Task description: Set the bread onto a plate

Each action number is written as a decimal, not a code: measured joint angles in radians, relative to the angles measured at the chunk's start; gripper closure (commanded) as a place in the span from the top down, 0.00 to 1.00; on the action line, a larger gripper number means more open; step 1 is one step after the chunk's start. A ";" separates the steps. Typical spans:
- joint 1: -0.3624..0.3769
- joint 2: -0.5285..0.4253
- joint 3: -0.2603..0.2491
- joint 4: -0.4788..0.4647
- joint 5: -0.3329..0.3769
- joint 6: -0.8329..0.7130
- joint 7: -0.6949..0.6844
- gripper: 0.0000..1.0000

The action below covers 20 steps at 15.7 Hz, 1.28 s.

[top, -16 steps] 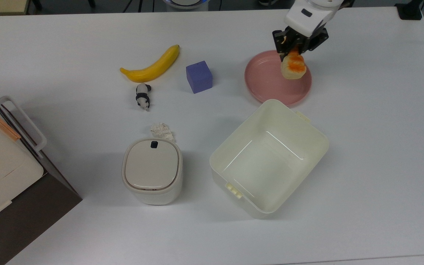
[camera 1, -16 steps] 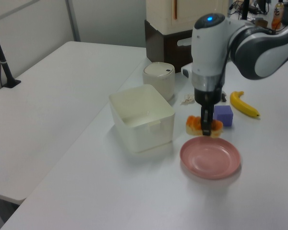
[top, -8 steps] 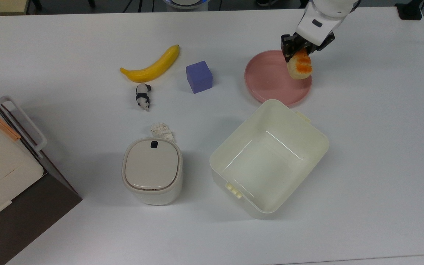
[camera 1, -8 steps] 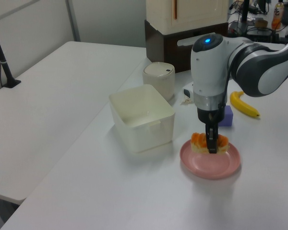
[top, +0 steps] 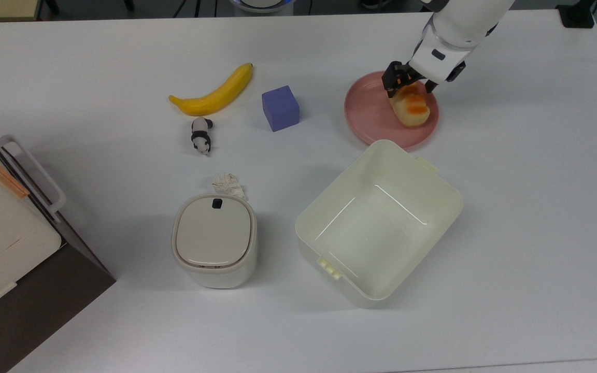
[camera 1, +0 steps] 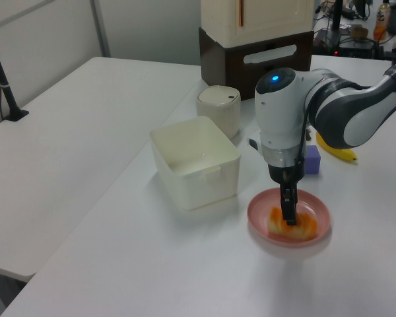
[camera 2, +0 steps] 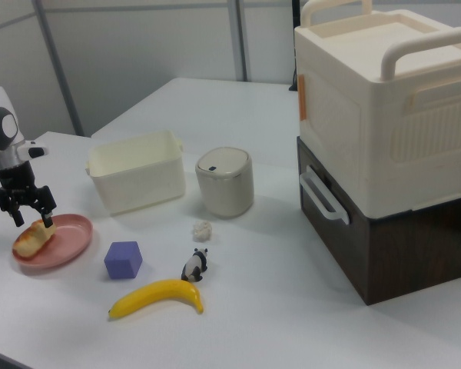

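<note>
- I see the bread point(top: 410, 109) lying on the pink plate point(top: 368, 116), toward the top view's right half of it; in the right view it point(camera 2: 33, 237) rests on the plate's point(camera 2: 65, 242) left part.
- My gripper point(top: 408, 85) sits low over the loaf with its fingers spread to either side of the bread's far end; in the right view the gripper point(camera 2: 27, 213) stands open just above it. I can't tell whether a fingertip touches the crust.
- The surface is a plain white table point(top: 526, 207), matte and evenly lit.
- Near the plate in the top view stands the cream tub point(top: 379, 223), its corner just beside the plate's rim.
- To the top view's left of the plate are the purple cube point(top: 280, 108), the banana point(top: 214, 94), a small panda figure point(top: 201, 135), a crumpled paper scrap point(top: 227, 182) and a lidded white bin point(top: 214, 240).
- In the right view a large cream case point(camera 2: 384, 108) sits on a dark brown cabinet point(camera 2: 399, 246) at the table's right, with grey partition walls point(camera 2: 138, 54) behind.
</note>
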 measured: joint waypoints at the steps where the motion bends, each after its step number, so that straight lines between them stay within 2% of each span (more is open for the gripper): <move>1: 0.000 0.000 0.000 0.001 -0.001 0.000 0.000 1.00; 6: -0.005 -0.005 -0.004 0.011 -0.013 0.000 0.000 1.00; 9: -0.038 -0.041 -0.006 0.026 -0.016 0.000 0.000 1.00; 12: -0.100 -0.111 -0.008 0.028 -0.017 -0.027 0.000 1.00; 16: -0.232 -0.209 -0.018 0.029 -0.018 -0.102 -0.021 1.00; 18: -0.274 -0.250 -0.060 0.029 -0.017 -0.122 -0.103 1.00; 20: -0.290 -0.282 -0.136 0.028 0.017 -0.139 -0.206 1.00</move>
